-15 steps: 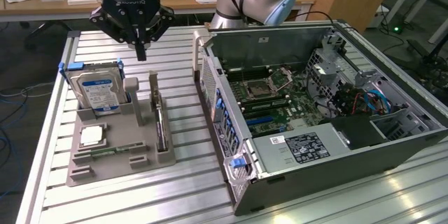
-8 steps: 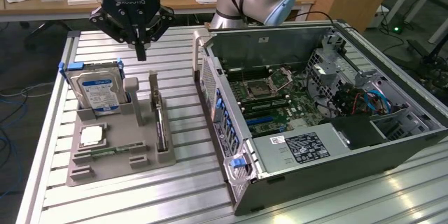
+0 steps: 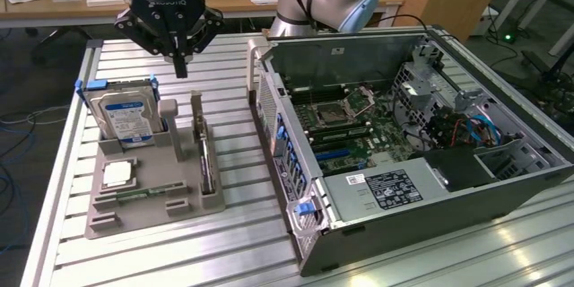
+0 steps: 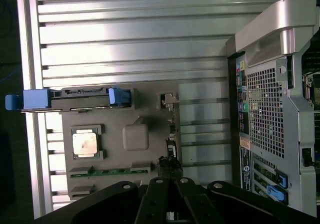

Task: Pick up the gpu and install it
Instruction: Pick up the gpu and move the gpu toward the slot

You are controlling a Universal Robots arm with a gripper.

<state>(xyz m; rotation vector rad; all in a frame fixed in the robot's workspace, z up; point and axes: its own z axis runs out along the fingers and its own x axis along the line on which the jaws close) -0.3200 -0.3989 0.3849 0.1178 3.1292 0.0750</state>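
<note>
GPU [image 3: 207, 159] position pls? (A)

Stands on its long edge in a slot of the grey tray [image 3: 152, 218], at the tray's edge which faces the PC case [image 3: 431, 216]. Seen edge-on, so very thin in both views. Nothing is holding it. (B)

And the gripper [image 3: 181, 68]? (A)

Fingers [image 4: 159, 200] are closed together, tips meeting, nothing between them. It hangs in the air above the tray, not touching any part. In the wrist view the finger tips come close to one end of the GPU, but from the exterior view I cannot tell exactly over which spot it is. (B)

What else is on the tray? (A)

Hard drive [image 3: 126, 115] w/ blue-white label and blue side rails, upright at the tray's far corner, on the exterior view's left. A square processor chip [image 3: 117, 174] lies flat nearer the front, and a narrow green memory stick [image 3: 139, 195] stands on its long edge just beside it, toward the front edge. (B)

Tray vs. table [image 3: 224, 250]? (A)

Tray lies flat on the slatted metal table, near the table's edge on the exterior view's left. The case lies on its side by the opposite edge, open, motherboard visible inside. Tray and case are apart, w/ bare slats between. (B)
</note>
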